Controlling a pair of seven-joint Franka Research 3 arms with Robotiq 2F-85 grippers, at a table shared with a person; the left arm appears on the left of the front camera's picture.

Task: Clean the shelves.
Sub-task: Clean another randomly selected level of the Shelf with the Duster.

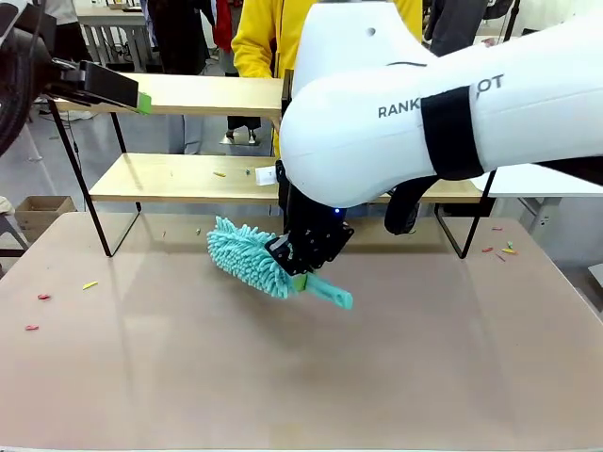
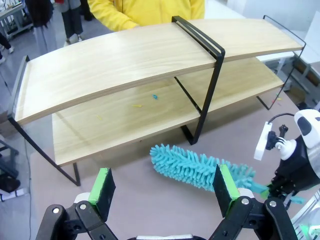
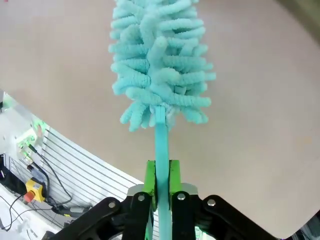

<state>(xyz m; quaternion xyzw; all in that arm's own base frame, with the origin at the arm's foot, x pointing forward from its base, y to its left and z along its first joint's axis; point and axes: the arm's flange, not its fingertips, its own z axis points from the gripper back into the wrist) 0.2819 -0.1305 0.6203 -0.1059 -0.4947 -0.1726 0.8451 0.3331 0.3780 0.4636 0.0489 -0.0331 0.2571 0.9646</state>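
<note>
Right wrist view shows the right gripper [image 3: 161,176] clamped narrowly on the thin teal handle of a duster [image 3: 160,65], green pads on either side of the stem, the fluffy head pointing straight away from the fingers over the brown counter [image 3: 260,125]. From the front, the same right gripper [image 1: 301,261] holds the duster [image 1: 247,256] on a slant: head toward the robot's left and the far side, handle end toward the right and the near side, low over the counter [image 1: 283,377]; whether the head touches it I cannot tell. Just beyond stand the shelves [image 1: 188,94], their long axis running side to side across the far part of the counter, two light-wood boards one above the other. A few small coloured scraps [image 1: 220,173] lie on the lower board. The left gripper [image 2: 164,185] hangs with its pads wide apart and nothing between them, looking down at the shelves [image 2: 125,60]. A person in yellow [image 1: 259,38] stands behind.
</note>
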